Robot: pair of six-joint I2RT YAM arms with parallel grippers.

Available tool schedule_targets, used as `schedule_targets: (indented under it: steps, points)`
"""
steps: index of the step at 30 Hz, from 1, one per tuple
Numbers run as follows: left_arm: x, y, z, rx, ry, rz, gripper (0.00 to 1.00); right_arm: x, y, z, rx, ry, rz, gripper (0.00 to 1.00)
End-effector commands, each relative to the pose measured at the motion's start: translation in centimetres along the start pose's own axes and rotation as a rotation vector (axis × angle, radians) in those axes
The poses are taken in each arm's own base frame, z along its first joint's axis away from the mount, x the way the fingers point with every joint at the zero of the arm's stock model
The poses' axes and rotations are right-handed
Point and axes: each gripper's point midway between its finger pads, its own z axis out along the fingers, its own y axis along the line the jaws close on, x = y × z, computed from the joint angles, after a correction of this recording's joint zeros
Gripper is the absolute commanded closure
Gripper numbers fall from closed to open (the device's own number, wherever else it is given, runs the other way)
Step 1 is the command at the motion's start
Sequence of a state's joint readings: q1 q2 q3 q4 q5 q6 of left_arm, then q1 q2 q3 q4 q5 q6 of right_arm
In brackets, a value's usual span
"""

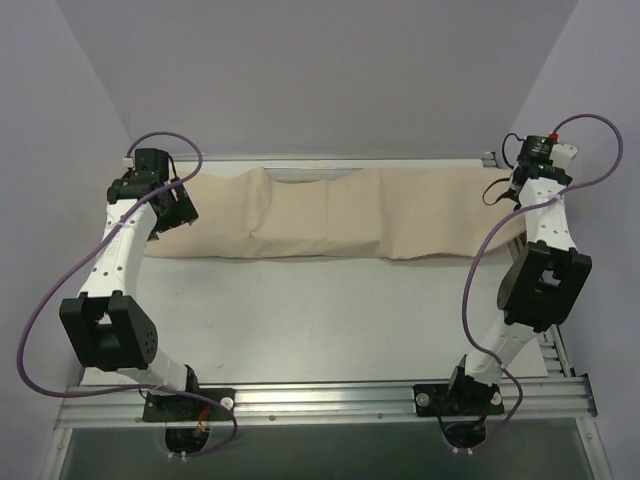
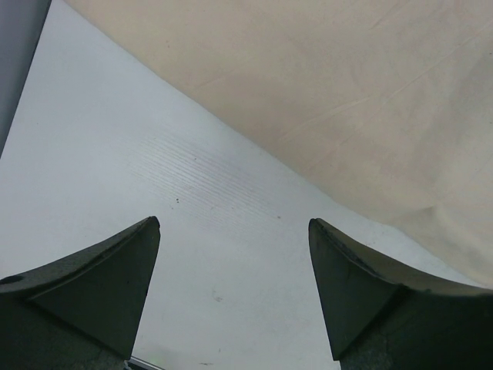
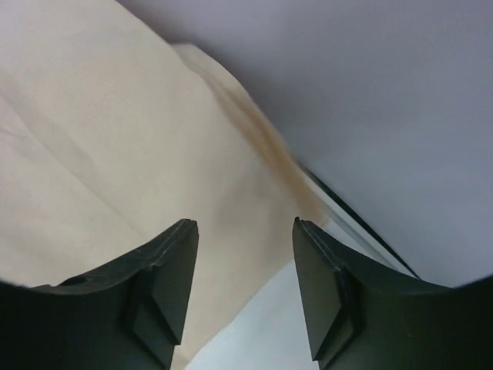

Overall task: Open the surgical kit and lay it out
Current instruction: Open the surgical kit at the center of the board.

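Note:
The beige cloth wrap (image 1: 330,215) lies as a long folded strip along the far edge of the white table (image 1: 320,310). My left gripper (image 1: 178,212) is open and empty over bare table just off the cloth's left end; the left wrist view shows its jaws (image 2: 235,223) wide apart, with the cloth (image 2: 347,100) ahead to the right. My right gripper (image 1: 522,195) is open and empty over the cloth's right end; its jaws (image 3: 245,223) stand apart above the cloth (image 3: 115,139). The wire-mesh tray, scissors and forceps are out of view.
Pale walls (image 1: 330,70) close in the table at the back and both sides. The right wall (image 3: 370,108) is close behind the cloth's right end. A metal rail (image 1: 320,400) carries both arm bases at the near edge.

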State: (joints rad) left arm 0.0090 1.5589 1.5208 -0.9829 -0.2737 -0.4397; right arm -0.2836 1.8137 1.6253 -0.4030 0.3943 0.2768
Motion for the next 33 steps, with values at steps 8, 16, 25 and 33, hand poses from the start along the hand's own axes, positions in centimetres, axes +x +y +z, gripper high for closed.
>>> schedule_targets:
  steps: [8,16,25,33]
  points:
    - [-0.1,-0.8,0.9,0.056,0.009,-0.033,0.13,-2.5,8.1,-4.1,-0.101,-0.102,-0.174,0.35]
    - [0.3,-1.9,1.5,0.111,0.024,-0.018,0.16,3.3,26.4,-7.4,-0.702,0.028,-0.055,0.36]
    - [-1.9,-6.7,1.3,0.343,-0.002,0.015,0.22,6.0,35.0,-7.8,-0.828,0.083,0.063,0.39]
    - [-2.2,-7.9,3.0,0.318,0.078,-0.033,0.25,4.3,30.5,-3.4,-0.493,-0.002,0.089,0.37]
